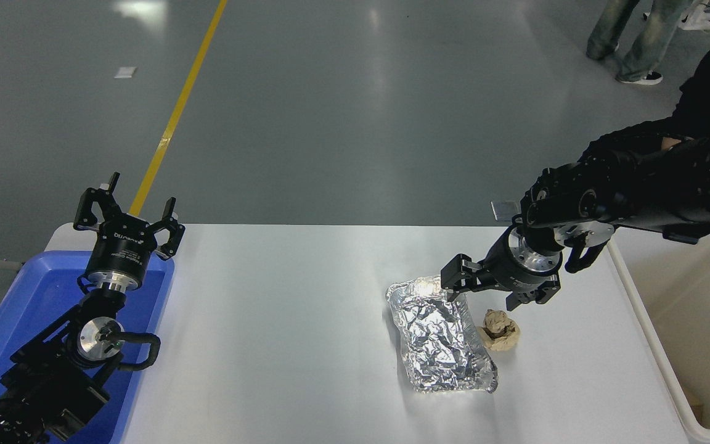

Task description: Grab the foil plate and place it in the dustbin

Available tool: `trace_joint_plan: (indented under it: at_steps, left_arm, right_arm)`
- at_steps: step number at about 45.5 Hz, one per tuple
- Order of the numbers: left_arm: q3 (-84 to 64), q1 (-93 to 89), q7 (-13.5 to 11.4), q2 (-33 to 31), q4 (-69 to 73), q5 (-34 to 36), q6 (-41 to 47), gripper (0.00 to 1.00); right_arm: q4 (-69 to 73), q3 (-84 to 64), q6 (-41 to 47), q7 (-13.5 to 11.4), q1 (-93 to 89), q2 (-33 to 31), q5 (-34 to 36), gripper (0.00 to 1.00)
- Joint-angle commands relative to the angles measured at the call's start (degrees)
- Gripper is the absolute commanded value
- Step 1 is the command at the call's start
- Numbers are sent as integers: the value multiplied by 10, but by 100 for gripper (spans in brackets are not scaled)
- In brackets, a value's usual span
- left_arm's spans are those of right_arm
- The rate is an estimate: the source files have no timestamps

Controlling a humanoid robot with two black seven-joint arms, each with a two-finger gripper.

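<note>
The foil plate (441,336), a wrinkly silver rectangular tray, lies on the white table (281,345) right of centre. The dustbin (688,320), a cream-white deep tub, stands at the table's right edge. My right gripper (481,299) is open and well above the plate's far right corner, one finger above the foil rim, the other just past the plate on the right. It holds nothing. My left gripper (127,213) is open and parked at the lower left.
A small tan paper wad (500,331) lies against the plate's right side, just below my right gripper. A bright blue tray (28,308) sits at the left under the left arm. A person's legs (629,37) show at the top right.
</note>
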Motion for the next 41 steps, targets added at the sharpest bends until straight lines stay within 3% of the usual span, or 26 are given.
trace_joint_plan:
  at_steps: [1,41]
  left_arm:
    - [0,0,0,0,0,0,0,98]
    - [0,0,0,0,0,0,0,98]
  right_arm:
    - [-25,2,-72,0,-67,13,-21,100]
    - [-88,24,-116,-1,-168,13,-21,100]
